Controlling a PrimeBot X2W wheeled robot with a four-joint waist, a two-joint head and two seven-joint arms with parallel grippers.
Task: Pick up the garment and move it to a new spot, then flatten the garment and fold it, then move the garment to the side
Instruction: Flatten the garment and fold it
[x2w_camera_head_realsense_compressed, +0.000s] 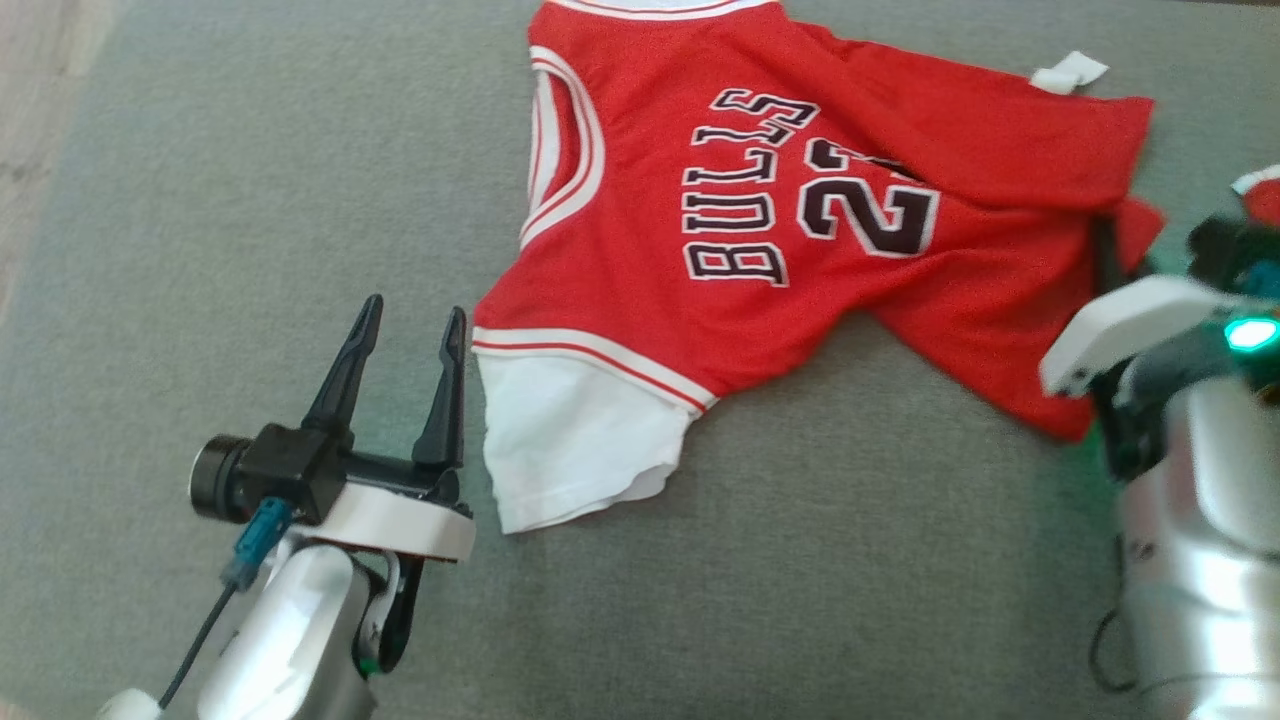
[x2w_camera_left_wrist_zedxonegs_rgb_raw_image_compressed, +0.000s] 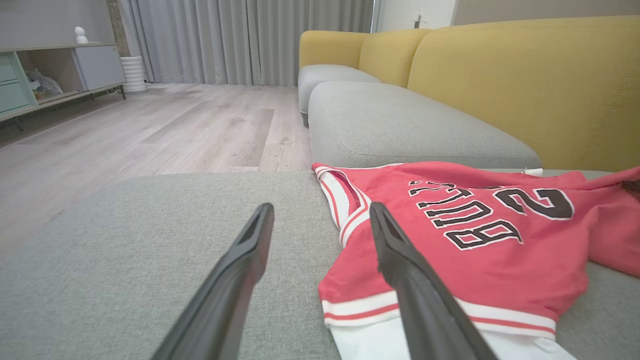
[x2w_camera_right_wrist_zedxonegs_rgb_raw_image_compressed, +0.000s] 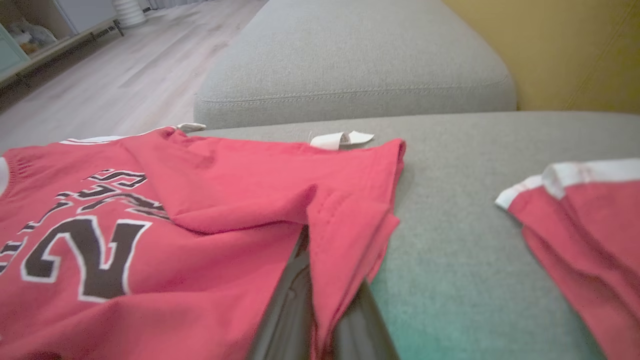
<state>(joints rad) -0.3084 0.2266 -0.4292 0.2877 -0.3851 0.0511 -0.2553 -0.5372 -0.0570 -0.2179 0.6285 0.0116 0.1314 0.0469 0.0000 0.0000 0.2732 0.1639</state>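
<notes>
The garment (x2w_camera_head_realsense_compressed: 650, 300) is a red basketball jersey with black lettering and white sleeves, lying spread but creased on the grey sofa cushion (x2w_camera_head_realsense_compressed: 250, 200). My left gripper (x2w_camera_head_realsense_compressed: 416, 306) stands open just left of the white sleeve (x2w_camera_head_realsense_compressed: 570, 440), with nothing between its fingers; in the left wrist view the left gripper (x2w_camera_left_wrist_zedxonegs_rgb_raw_image_compressed: 321, 207) points at the garment (x2w_camera_left_wrist_zedxonegs_rgb_raw_image_compressed: 475, 270), its right finger over the sleeve band. My right gripper (x2w_camera_right_wrist_zedxonegs_rgb_raw_image_compressed: 325, 280) is shut on a raised fold at the edge of the garment (x2w_camera_right_wrist_zedxonegs_rgb_raw_image_compressed: 200, 260). In the head view the right gripper (x2w_camera_head_realsense_compressed: 1108, 235) sits at the jersey's right edge.
A second red cloth with white trim (x2w_camera_right_wrist_zedxonegs_rgb_raw_image_compressed: 580, 215) lies to the right of the jersey. A white tag (x2w_camera_head_realsense_compressed: 1070, 72) sticks out at the jersey's far edge. The yellow sofa back (x2w_camera_left_wrist_zedxonegs_rgb_raw_image_compressed: 525, 85) rises behind the cushions, and wooden floor (x2w_camera_left_wrist_zedxonegs_rgb_raw_image_compressed: 150, 130) lies past the cushion's left edge.
</notes>
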